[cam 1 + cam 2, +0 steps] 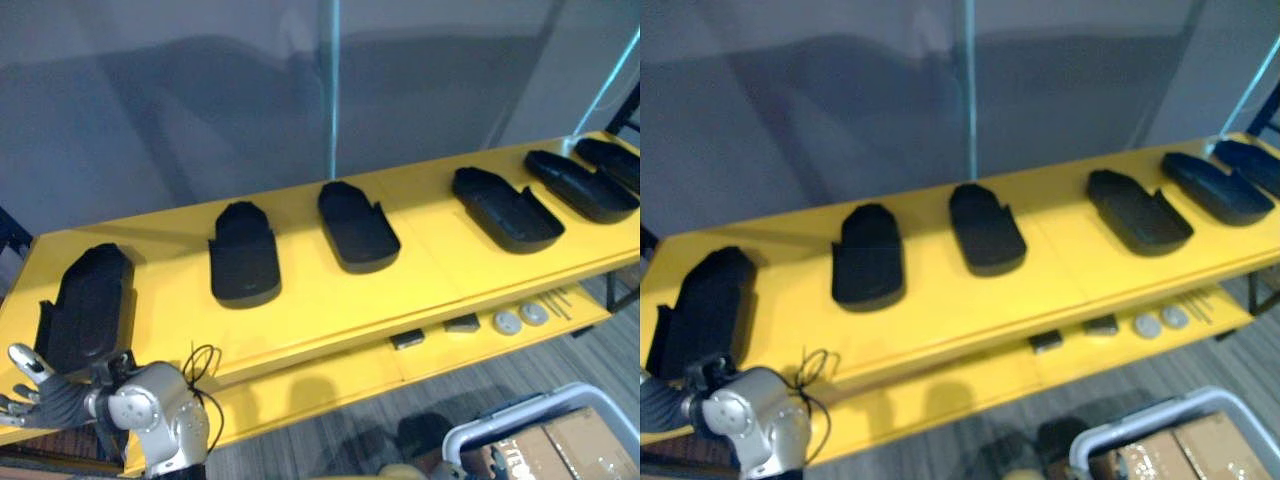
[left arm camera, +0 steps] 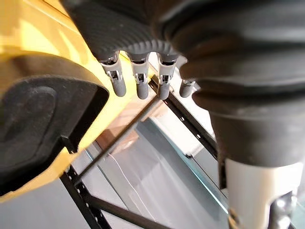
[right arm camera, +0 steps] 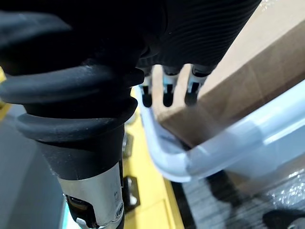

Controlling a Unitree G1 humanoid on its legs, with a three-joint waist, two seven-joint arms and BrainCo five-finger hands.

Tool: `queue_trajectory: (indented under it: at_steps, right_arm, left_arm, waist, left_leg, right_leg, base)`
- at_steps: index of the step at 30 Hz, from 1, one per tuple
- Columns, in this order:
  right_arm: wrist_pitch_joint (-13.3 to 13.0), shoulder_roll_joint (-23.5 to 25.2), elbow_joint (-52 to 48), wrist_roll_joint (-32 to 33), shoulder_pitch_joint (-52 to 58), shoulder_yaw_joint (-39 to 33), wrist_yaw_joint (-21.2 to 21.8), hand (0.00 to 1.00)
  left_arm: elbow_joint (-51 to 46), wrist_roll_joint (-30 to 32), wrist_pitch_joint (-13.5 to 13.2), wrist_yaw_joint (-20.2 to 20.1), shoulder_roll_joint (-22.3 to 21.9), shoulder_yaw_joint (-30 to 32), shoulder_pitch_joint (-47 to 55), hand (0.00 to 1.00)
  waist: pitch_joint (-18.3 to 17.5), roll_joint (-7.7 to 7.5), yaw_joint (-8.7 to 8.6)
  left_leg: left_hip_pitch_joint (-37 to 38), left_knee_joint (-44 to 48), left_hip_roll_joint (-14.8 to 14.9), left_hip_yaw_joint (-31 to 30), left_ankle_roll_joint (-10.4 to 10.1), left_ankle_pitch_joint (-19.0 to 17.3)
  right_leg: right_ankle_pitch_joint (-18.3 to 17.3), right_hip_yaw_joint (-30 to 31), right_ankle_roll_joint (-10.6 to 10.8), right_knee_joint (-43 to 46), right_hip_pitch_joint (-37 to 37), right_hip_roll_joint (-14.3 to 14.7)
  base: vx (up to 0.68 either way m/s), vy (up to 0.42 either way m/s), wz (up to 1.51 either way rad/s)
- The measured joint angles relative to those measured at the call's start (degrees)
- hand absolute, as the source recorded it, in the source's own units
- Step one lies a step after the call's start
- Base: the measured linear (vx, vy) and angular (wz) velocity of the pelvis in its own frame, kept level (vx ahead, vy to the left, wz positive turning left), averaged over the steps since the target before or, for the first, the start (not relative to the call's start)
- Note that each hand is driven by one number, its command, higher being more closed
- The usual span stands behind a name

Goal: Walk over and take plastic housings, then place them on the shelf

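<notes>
We saw six black plastic housings set in a row along the top board of the yellow shelf (image 1: 320, 305), all apart from one another: the leftmost housing (image 1: 85, 305) near the shelf's left end, then the second housing (image 1: 243, 255), the third housing (image 1: 357, 227), the fourth housing (image 1: 505, 208), the fifth housing (image 1: 580, 185) and the sixth housing (image 1: 612, 160) at the far right. The left hand (image 1: 45, 398) hovered at the near end of the leftmost housing, just beside it, with its fingers (image 2: 138, 83) straight, spread and holding nothing. The right hand (image 3: 200, 33) hung low beside a cardboard box (image 3: 267, 62) that sat inside a pale plastic bin, its fingers (image 3: 166, 93) straight and relaxed, also with nothing in them. On the lower board (image 1: 330, 378) lay two round grey discs (image 1: 507, 322) and two small dark blocks (image 1: 408, 339).
</notes>
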Motion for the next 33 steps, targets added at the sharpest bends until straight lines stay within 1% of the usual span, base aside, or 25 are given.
queue_trajectory:
  at_steps: [3,5,9,13,22,27,30,33]
  right_arm:
    - [0.0,-0.03,0.0,-0.01,-0.01,0.78,0.01,0.0]
    - [0.0,-0.03,0.0,-0.12,-0.04,1.04,0.01,0.0]
    - [0.02,-0.03,0.0,-0.96,-0.34,1.21,0.03,0.0]
    - [1.11,-0.04,0.02,-0.94,-0.31,1.51,0.12,0.0]
    - [1.16,-0.04,0.34,-0.95,-0.24,1.74,1.1,0.0]
    - [1.16,-0.05,1.13,-0.96,-0.27,2.17,1.1,0.0]
    - [1.16,-0.06,1.12,-0.96,-0.27,2.26,1.1,0.0]
    - [1.16,-0.08,1.12,-0.96,-0.28,2.3,1.13,0.0]
  left_arm:
    - [0.27,-0.17,-0.77,0.15,0.51,1.35,-0.1,0.0]
    - [1.06,-0.17,-0.81,0.71,1.46,1.37,-0.15,0.0]
    - [1.61,-0.19,-1.87,3.33,1.99,1.53,-0.63,0.0]
    - [3.11,-0.2,-1.94,5.29,1.99,1.55,-0.65,0.0]
    - [4.61,-0.11,-3.12,10.93,1.99,2.08,-0.65,0.0]
    - [4.64,-0.19,-3.06,11.02,1.99,2.37,-0.65,0.0]
    - [5.07,-0.26,-2.8,10.43,1.99,3.54,-0.66,0.0]
    - [6.21,-0.17,-1.07,9.3,2.0,3.87,-0.65,0.0]
  waist:
    - [-0.3,-0.38,0.0]
    - [-0.35,-0.46,0.03]
    - [-0.4,-0.55,0.08]
    - [-0.35,-0.75,0.07]
    - [-0.38,-0.83,0.07]
    - [-0.37,-0.82,0.08]
    - [-0.36,-0.81,0.05]
    - [-0.36,-0.8,0.08]
  left_leg:
    - [0.03,-0.01,-0.02,-0.08,0.0,0.0]
    - [0.04,-0.04,-0.1,-0.17,0.01,0.0]
    - [0.06,-0.12,-0.32,-0.59,0.06,0.04]
    - [0.85,-0.32,-0.31,-0.99,0.06,0.04]
    - [0.87,-0.78,-0.33,-1.08,0.11,0.36]
    - [0.88,-0.87,-0.34,-1.09,0.11,0.38]
    - [0.9,-0.86,-0.33,-1.07,0.11,0.38]
    - [0.92,-0.73,-0.32,-0.99,0.11,0.38]
  right_leg:
    - [0.11,-0.13,0.05,-0.3,0.24,0.0]
    - [0.23,-0.16,0.09,-0.6,0.43,-0.03]
    - [0.31,-0.26,0.15,-0.79,0.61,-0.2]
    - [0.29,-0.9,0.12,-1.1,1.56,-0.18]
    - [0.26,-0.94,0.1,-1.01,1.48,-0.19]
    - [0.26,-0.86,0.1,-1.01,1.51,-0.17]
    - [0.26,-0.83,0.09,-0.97,1.52,-0.17]
    - [0.24,-0.72,0.07,-0.78,1.53,-0.17]
  base:
    - [0.0,0.0,0.0]
    - [0.0,0.0,0.0]
    - [0.0,0.001,0.01]
    - [0.0,-0.002,0.04]
    - [0.0,0.0,0.0]
    - [0.0,0.0,0.0]
    - [0.0,0.0,0.0]
    - [0.0,0.0,0.0]
